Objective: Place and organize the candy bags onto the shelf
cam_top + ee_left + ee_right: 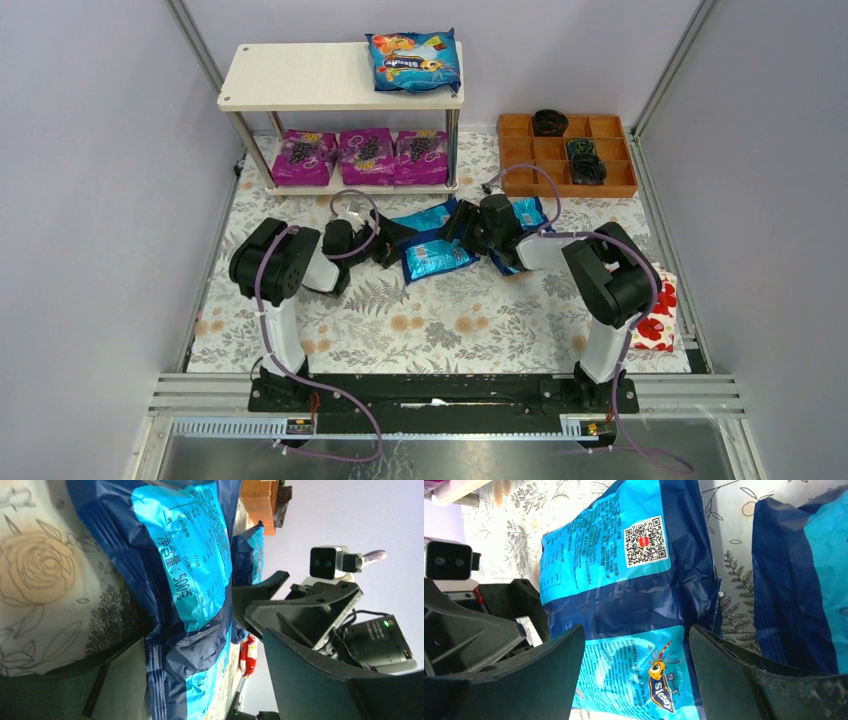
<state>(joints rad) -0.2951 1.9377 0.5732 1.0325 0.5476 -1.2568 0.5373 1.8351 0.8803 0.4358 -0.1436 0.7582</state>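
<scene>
With left gripper (202, 637) and right gripper (636, 630) both wide astride the glossy blue plastic candy bag (634, 590), close evenly, then lift together.

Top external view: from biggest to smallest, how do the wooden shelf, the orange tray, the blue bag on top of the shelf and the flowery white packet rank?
1. shelf
2. orange tray
3. blue bag
4. white packet, partly hidden

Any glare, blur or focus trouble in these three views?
Top external: evenly lit, sharp across the shelf. Left wrist: print on the blue bag is readable, with mild sheen on its folds. Right wrist: QR code is crisp; the near jaws are dark and show little detail.
</scene>
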